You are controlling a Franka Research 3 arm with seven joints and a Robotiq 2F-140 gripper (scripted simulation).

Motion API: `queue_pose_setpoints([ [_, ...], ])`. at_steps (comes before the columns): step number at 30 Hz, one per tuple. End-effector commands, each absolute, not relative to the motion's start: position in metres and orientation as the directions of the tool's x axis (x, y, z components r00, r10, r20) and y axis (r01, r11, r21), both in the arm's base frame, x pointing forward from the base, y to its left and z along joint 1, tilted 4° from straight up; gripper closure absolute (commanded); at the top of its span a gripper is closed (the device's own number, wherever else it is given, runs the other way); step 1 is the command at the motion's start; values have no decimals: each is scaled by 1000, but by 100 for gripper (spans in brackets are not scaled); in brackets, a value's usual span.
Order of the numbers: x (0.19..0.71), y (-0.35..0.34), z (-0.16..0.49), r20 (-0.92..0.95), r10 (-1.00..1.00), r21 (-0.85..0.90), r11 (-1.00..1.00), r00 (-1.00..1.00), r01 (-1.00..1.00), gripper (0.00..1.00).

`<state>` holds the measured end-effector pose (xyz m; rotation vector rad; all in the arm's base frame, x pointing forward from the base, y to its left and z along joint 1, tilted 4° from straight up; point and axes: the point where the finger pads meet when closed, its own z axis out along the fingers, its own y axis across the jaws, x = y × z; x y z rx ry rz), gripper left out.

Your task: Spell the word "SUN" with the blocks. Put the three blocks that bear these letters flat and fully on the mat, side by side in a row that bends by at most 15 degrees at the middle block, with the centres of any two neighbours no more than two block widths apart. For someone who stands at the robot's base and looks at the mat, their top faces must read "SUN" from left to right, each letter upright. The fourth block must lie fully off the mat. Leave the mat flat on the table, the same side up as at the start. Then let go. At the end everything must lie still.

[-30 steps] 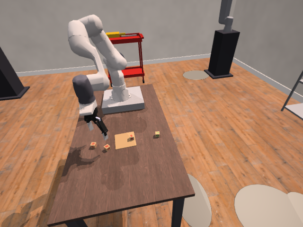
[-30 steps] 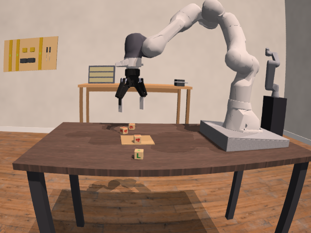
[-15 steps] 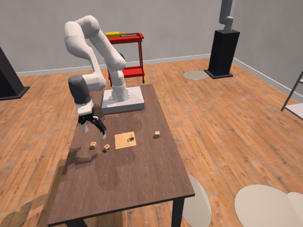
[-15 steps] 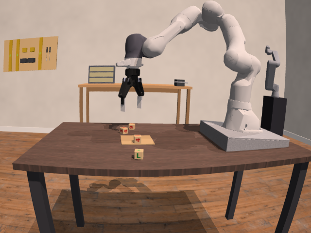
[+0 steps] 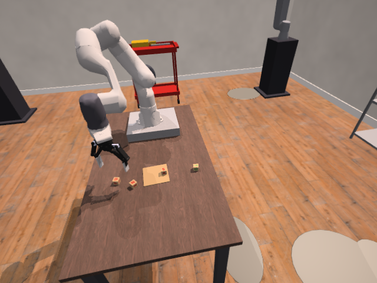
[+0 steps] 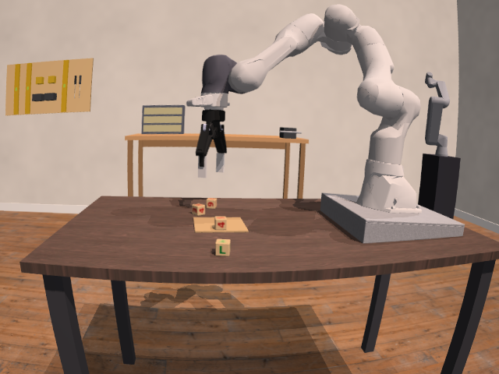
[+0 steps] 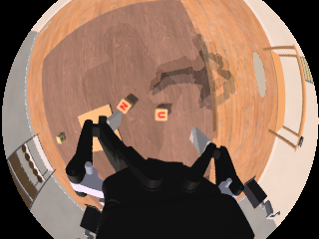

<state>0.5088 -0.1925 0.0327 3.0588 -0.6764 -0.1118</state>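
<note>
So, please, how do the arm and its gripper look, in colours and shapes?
The arm has rounded white links and a dark grey wrist segment. It stands on a grey square base. The gripper is black, with thin linkage bars and two pale grey fingertips. No cables or markings show.

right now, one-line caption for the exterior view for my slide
Open gripper hovers above four lettered blocks; one block sits on the mat, the L block off it.
</note>
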Motion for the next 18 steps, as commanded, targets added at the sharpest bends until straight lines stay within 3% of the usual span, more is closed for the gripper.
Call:
queue_pose_setpoints([
  [1, 508, -198, 33, -71, -291, 20, -957, 954, -291, 0],
  [9, 507, -205, 34, -69, -236, 16, -972, 969, -235, 0],
  [10, 507, -205, 34, -69, -236, 16, -972, 969, -235, 60],
  [18, 507, -205, 34, -69, -236, 16, -972, 969, -235, 60],
])
